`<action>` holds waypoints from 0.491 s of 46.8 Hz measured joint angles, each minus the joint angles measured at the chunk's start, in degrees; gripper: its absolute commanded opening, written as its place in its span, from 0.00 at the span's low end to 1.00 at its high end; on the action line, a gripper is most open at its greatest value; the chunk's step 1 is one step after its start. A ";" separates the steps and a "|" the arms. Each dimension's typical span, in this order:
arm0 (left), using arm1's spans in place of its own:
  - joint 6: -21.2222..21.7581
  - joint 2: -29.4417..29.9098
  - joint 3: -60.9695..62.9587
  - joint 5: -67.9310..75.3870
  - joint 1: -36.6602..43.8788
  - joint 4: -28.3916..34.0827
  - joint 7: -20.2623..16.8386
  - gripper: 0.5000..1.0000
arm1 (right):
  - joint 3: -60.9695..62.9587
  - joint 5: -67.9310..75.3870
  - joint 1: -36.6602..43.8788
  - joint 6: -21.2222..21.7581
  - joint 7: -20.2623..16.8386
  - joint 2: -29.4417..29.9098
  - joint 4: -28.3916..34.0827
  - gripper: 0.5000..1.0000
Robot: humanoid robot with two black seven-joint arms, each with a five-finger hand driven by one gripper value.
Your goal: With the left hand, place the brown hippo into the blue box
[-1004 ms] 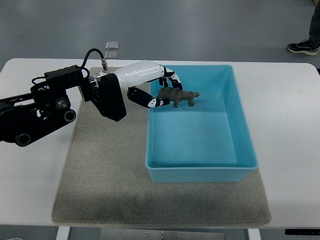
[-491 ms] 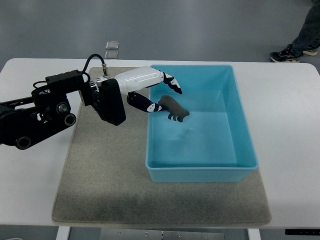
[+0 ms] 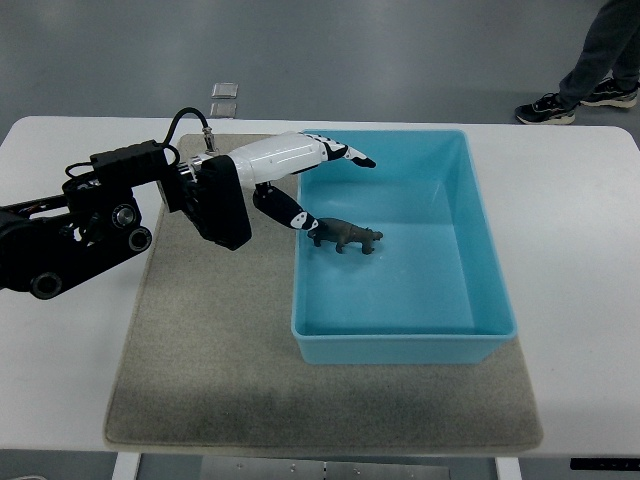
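The brown hippo (image 3: 345, 236) stands on the floor of the blue box (image 3: 400, 345), near its left wall. My left hand (image 3: 325, 190) hovers over the box's left rim with its fingers (image 3: 352, 157) stretched out and the thumb pointing down beside the hippo's rear. The hand holds nothing. Its black forearm reaches in from the left edge across the grey mat (image 3: 210, 350). The right arm does not show.
The blue box sits on the right part of the grey mat, on a white table (image 3: 570, 250). A person's legs and shoes (image 3: 545, 108) stand on the floor beyond the table's far right corner. Two small pale squares (image 3: 224, 98) lie on the floor at the back.
The hand let go of the hippo, which dropped from between the fingers to the box floor. The fingers spread out straight. The person's feet moved left.
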 measured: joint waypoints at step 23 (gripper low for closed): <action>5.44 3.34 -1.97 -22.78 2.22 0.06 -0.01 0.99 | 0.00 0.00 0.00 0.02 0.00 0.00 0.00 0.87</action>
